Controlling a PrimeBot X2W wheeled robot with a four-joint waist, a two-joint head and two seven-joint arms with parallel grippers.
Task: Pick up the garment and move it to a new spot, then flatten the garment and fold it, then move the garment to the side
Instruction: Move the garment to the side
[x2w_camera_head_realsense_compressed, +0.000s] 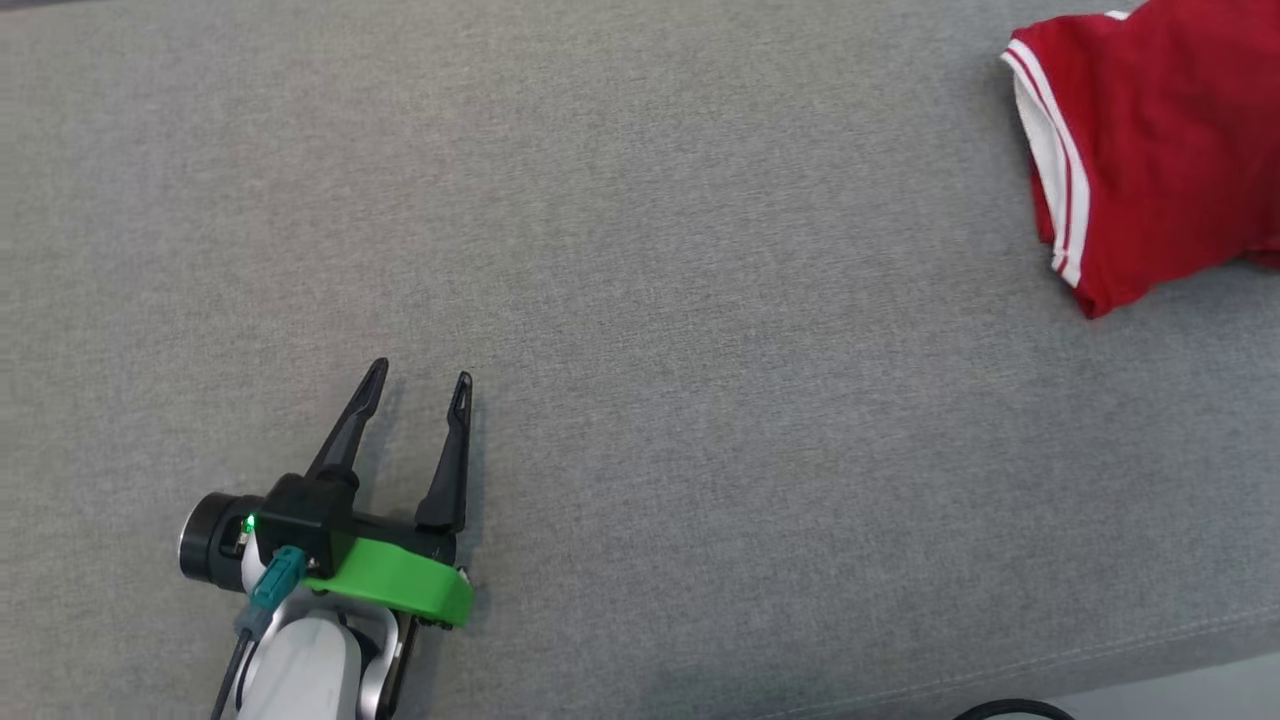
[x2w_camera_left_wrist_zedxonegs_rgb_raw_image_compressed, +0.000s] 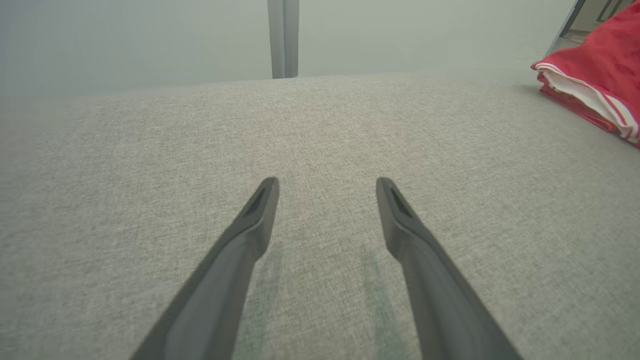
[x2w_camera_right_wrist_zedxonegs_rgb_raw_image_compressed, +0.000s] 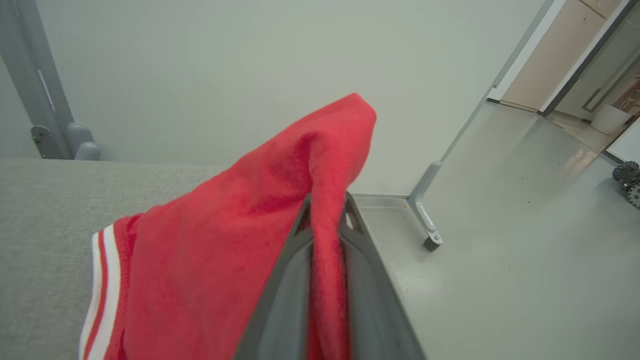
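Two dark fingers of the right gripper are clamped on a fold of the garment. Red cloth is squeezed between them and peaks above their tips in the centre of the right wrist frame, and striped trim shows at the lower left. The left gripper, at the lower left of the head frame, has its fingers spread with nothing between them. It sits low over the bare grey surface, and whether it touches the surface cannot be told. In the head frame the garment fills the upper right corner and runs off the edge. A red sleeve with striped trim faces left, and the visible part rests on the grey surface, well apart from the left gripper. Beyond it, the right wrist frame shows the surface's far edge and a pale floor. I judge the task to be in a carrying step: the grasp is made and part of the cloth is raised. The cloth looks bunched rather than spread, so this is probably the first move to a new spot, with flattening, folding and the shift to the side not yet done. With most of the garment out of frame, a later carry cannot be ruled out.
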